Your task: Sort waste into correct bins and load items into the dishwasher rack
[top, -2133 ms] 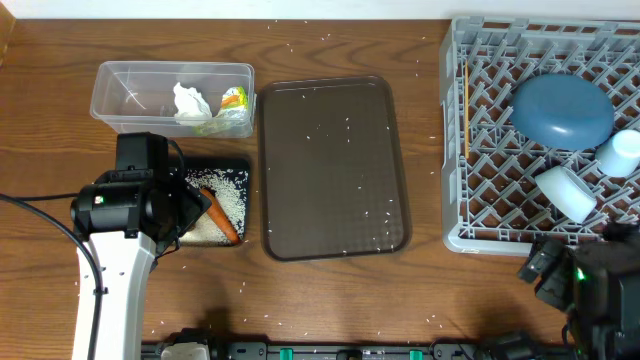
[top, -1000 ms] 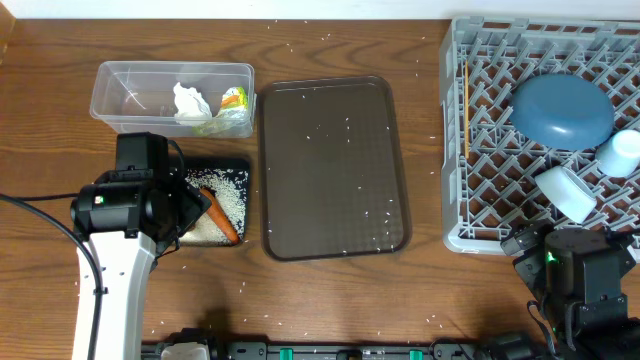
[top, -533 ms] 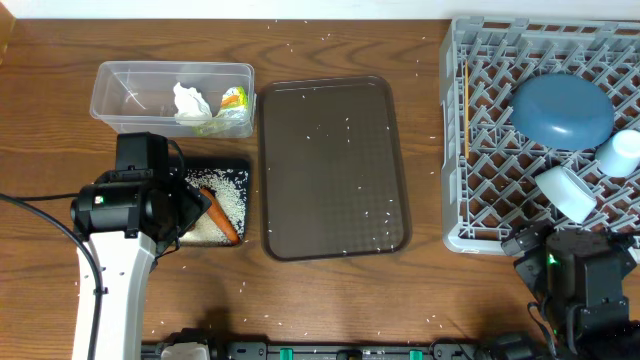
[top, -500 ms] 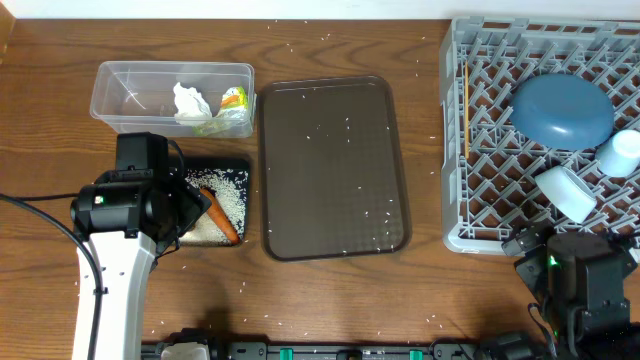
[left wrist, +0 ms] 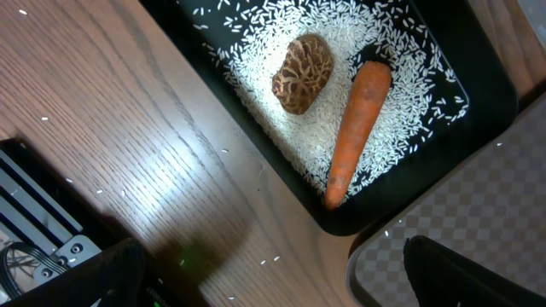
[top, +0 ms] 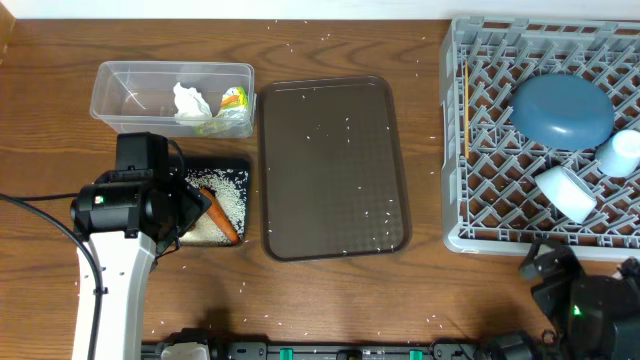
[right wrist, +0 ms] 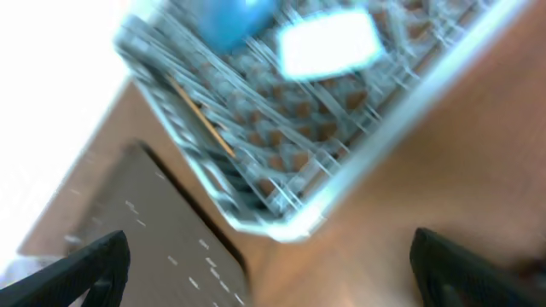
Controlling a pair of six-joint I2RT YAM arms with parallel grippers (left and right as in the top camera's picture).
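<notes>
The black tray (top: 240,166) holds white rice (top: 230,192), an orange carrot (top: 221,216) and, in the left wrist view, a brown lump (left wrist: 304,73) beside the carrot (left wrist: 354,128). The clear tub (top: 130,80) holds the white tissue (top: 190,100) and the green-yellow wrapper (top: 233,100). The grey rack (top: 480,120) holds the dark blue plate (top: 560,110), a white cup (top: 565,192), a light blue cup (top: 622,152) and chopsticks (top: 466,110). My left gripper (left wrist: 273,286) is open and empty, above the tray's near corner. My right gripper (right wrist: 273,273) is open and empty, in front of the rack (right wrist: 341,162).
The flat brown serving tray (top: 330,170) lies between the black tray and the rack, with rice grains on it. More grains are scattered on the wooden table. The right wrist view is blurred. My right arm (top: 590,305) sits at the table's front right corner.
My right arm has turned its gripper near the rack's front edge. The left arm and all the objects have not moved.
</notes>
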